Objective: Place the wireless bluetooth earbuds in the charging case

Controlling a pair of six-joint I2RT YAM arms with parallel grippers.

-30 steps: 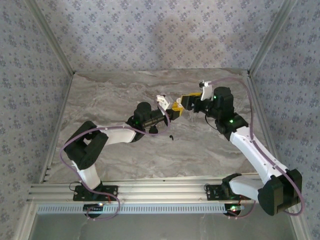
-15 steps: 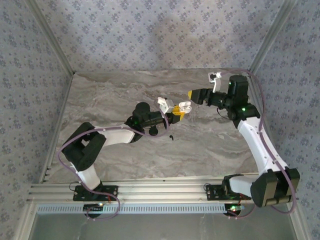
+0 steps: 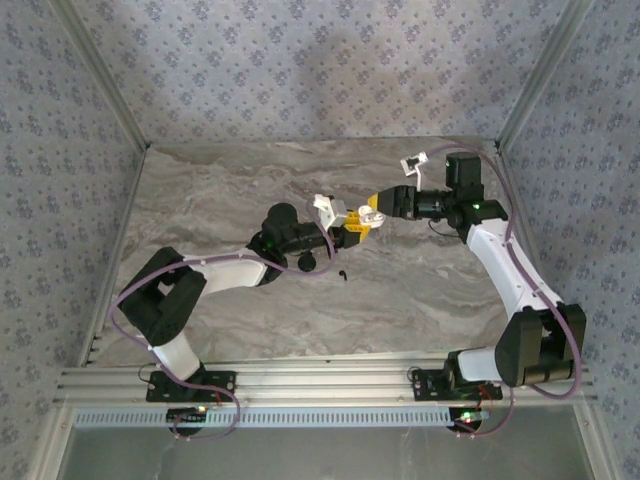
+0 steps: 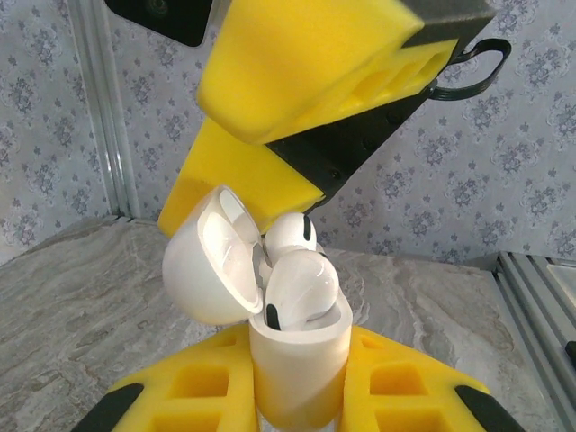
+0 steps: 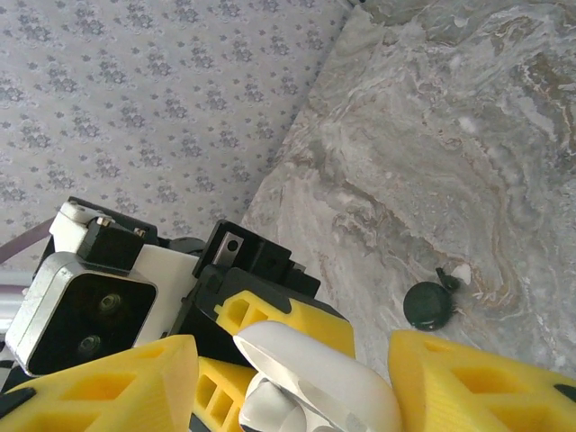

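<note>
My left gripper (image 4: pixel 299 396) is shut on the white charging case (image 4: pixel 300 351), which it holds upright above the table. The case lid (image 4: pixel 211 261) is swung open to the left. Two white earbuds sit in the case mouth, one in front (image 4: pixel 301 281) and one behind (image 4: pixel 290 232). My right gripper (image 5: pixel 297 391) is open, with a yellow finger on each side of the lid (image 5: pixel 324 373) and a gap to both. From above, the two grippers meet at mid-table, the left gripper (image 3: pixel 352 224) and the right gripper (image 3: pixel 373 206), with the case (image 3: pixel 360 215) between them.
A round black case (image 3: pixel 305 262) lies on the marble table (image 3: pixel 200 200) just in front of the left wrist, seen also in the right wrist view (image 5: pixel 427 304). A tiny black earbud (image 3: pixel 342 273) lies to its right. Patterned walls and metal rails close in the table.
The right gripper pulled back to the right from the case, then came in again and now straddles the lid. The left gripper kept hold of the case and barely moved.
</note>
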